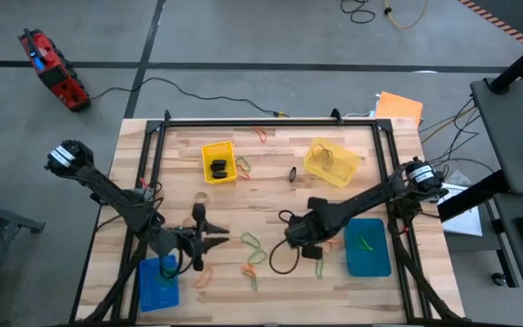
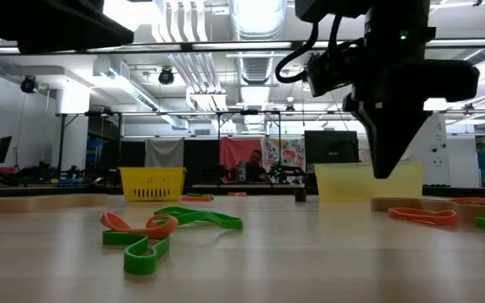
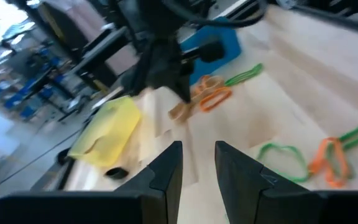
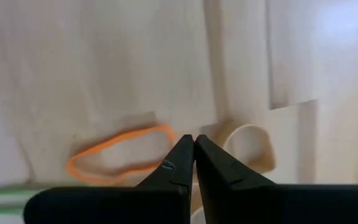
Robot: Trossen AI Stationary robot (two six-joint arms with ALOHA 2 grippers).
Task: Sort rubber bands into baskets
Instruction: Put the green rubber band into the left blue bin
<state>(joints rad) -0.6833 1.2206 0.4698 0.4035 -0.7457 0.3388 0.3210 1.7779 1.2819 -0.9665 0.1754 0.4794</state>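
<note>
The right pincer (image 4: 194,163), pressed together at mid-frame between an orange band (image 4: 120,154) and a tan band (image 4: 248,147), seems between picks; it must spread first.

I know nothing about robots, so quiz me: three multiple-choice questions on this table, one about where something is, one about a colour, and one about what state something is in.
1. The teal-blue basket sits:
A. beside the right arm
B. beside the left arm
C. on the floor

2. The rubber band lying in that basket is:
A. black
B. orange
C. green

3. The fingers of the right gripper are:
A. spread wide
B. shut together
C. clamped on a basket's rim

Answers:
1. A. From above, the basket lies right next to that arm.
2. C. A green loop shows against the teal floor.
3. B. The right wrist view shows the two tips touching, above bare wood.
</note>
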